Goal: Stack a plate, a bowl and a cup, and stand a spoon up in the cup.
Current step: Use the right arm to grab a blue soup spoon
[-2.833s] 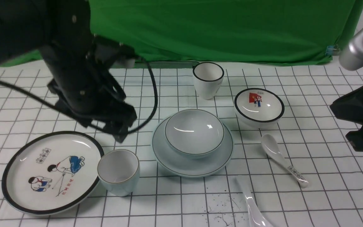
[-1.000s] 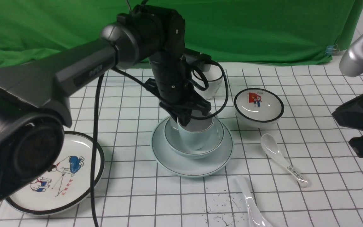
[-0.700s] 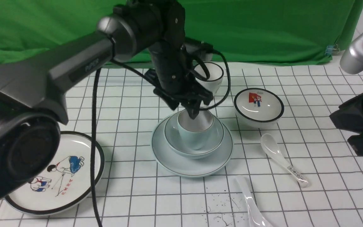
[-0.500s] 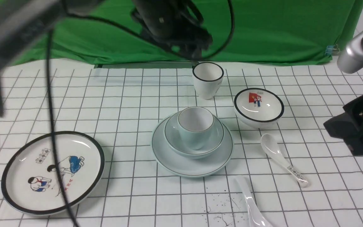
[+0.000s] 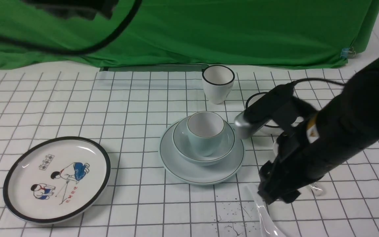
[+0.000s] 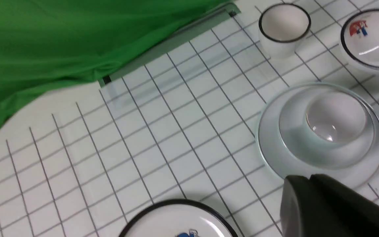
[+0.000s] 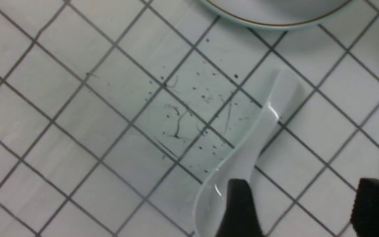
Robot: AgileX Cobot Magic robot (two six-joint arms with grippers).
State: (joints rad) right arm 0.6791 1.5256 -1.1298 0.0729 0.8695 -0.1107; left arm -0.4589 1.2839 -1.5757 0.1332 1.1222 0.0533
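The cup (image 5: 205, 131) sat in the bowl (image 5: 226, 148) on the plate (image 5: 183, 168): stacking looked done. A spoon (image 7: 242, 158) remained, lying flat near the plate. My right gripper (image 7: 304, 210) hung over it, jaws wide, empty; my left gripper (image 6: 308, 181) was clenched on nothing. The table (image 5: 77, 108) was white, gridded and speck-marked, with a green backdrop (image 5: 209, 33) behind.

The squat pale cup (image 5: 205, 133) is stood upright in the bowl (image 5: 180, 142), itself seated on the green-rimmed plate (image 5: 183, 168), while the glossy white spoon (image 7: 252, 141) is laid flat on the tabletop (image 5: 137, 108) nearby.
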